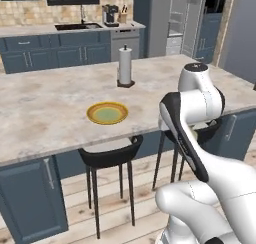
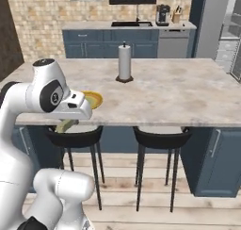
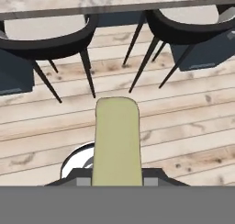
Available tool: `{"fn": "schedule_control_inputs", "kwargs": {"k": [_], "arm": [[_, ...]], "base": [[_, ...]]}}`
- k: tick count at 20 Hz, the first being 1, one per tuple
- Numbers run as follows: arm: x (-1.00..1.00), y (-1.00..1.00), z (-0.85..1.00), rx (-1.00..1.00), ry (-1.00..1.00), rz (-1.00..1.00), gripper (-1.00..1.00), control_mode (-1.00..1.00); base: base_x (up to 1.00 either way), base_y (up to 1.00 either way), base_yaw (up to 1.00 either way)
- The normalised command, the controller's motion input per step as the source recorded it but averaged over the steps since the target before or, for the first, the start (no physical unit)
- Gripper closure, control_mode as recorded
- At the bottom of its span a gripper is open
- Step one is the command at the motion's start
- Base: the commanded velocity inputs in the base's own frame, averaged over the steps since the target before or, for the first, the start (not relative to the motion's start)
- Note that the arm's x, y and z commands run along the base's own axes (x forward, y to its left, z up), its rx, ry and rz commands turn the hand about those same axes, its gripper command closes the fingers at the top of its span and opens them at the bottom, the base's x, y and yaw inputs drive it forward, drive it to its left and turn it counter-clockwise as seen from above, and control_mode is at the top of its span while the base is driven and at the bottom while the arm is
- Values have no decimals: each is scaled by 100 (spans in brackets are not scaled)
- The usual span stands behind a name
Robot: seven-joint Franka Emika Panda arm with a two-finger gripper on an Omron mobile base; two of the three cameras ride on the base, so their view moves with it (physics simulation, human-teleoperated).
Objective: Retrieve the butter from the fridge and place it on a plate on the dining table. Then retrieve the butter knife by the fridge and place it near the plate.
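- the plate (image 1: pixel 107 113) is sitting bare on the dining table (image 1: pixel 45 113), yellow-orange at the rim and pale green in the middle, left of the paper towel roll (image 1: pixel 125 65); nothing is lying on it yet.
- the butter (image 3: pixel 116 142) is riding in the gripper (image 3: pixel 116 179), out of the fridge (image 1: pixel 175 20) already, so the first fetch is looking done and the set-down is what remains.
- the fingers are clenching the butter at its near end, with the stick jutting forward from between them.
- the butter is looking like a flat, pale yellow-green bar with rounded corners and a plain, unmarked face.
- it is hanging below the table edge, over the wooden floor (image 3: pixel 183 126) in front of the two black stools (image 3: pixel 46 44), well apart from the plate.
- the butter knife is not being handled yet; that whole second leg seems to be left.
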Motion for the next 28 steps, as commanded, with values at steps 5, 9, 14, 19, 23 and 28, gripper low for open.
{"fn": "schedule_control_inputs", "kwargs": {"k": [5, 9, 14, 19, 23, 28], "arm": [[0, 0, 0, 0, 0, 0, 100, 100], [0, 0, 0, 0, 0, 0, 100, 100], [0, 0, 0, 0, 0, 0, 100, 100], [0, 0, 0, 0, 0, 0, 100, 100], [0, 0, 0, 0, 0, 0, 100, 100], [0, 0, 0, 0, 0, 0, 100, 100]], "base": [[24, 19, 0], [35, 50, 0], [51, 51, 0], [69, 34, 0], [73, 29, 0], [60, 31, 0]]}}
